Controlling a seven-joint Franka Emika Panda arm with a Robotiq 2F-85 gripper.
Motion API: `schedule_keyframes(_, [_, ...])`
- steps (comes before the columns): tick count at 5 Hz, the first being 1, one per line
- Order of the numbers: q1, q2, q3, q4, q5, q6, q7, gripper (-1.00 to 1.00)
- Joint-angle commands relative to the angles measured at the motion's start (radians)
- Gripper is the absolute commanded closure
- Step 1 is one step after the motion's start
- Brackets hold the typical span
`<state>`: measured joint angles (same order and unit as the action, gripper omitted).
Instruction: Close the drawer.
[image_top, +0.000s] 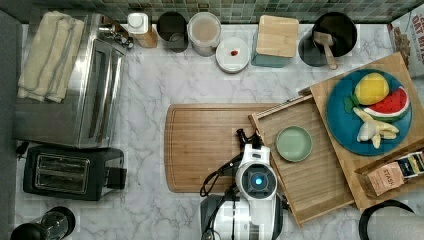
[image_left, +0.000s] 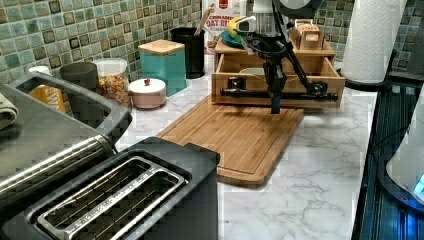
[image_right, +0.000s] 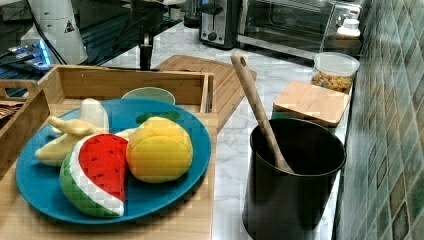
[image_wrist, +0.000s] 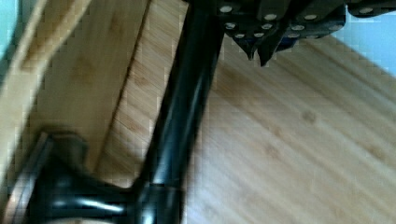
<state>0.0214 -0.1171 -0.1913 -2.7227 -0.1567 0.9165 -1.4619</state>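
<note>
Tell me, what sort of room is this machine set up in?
Most likely a kitchen counter, perhaps a mock-up one. A toaster and a toaster oven stand on a marble worktop backed by green tiles, with storage jars along the wall.

White marble countertop (image_top: 150, 85), green tile backsplash (image_left: 50, 35)

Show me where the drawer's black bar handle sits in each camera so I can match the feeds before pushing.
Top view: handle mostly hidden under the arm, at the drawer's front edge by the cutting board.
Left view: handle runs across the drawer front, behind the gripper.
Right view: beyond the drawer's far wall; I cannot make it out.
Wrist view: the thick black bar.
Shared landmark: the cutting board.
</note>
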Motion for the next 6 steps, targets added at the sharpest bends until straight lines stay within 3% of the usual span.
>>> schedule_keyframes(1, [-0.131, 0.179, -0.134, 0.351, 0.121, -0.018, -0.253, 1.00])
schedule_keyframes(3, [-0.144, 0.270, -0.210, 0.557, 0.162, -0.132, -0.376, 1.00])
schedule_keyframes(4, [-0.176, 0.341, -0.224, 0.610, 0.286, -0.062, -0.501, 1.00])
schedule_keyframes(5, [-0.207, 0.386, -0.233, 0.683, 0.314, -0.044, -0.511, 1.00])
schedule_keyframes(6, [-0.214, 0.358, -0.249, 0.709, 0.277, -0.041, -0.498, 1.00])
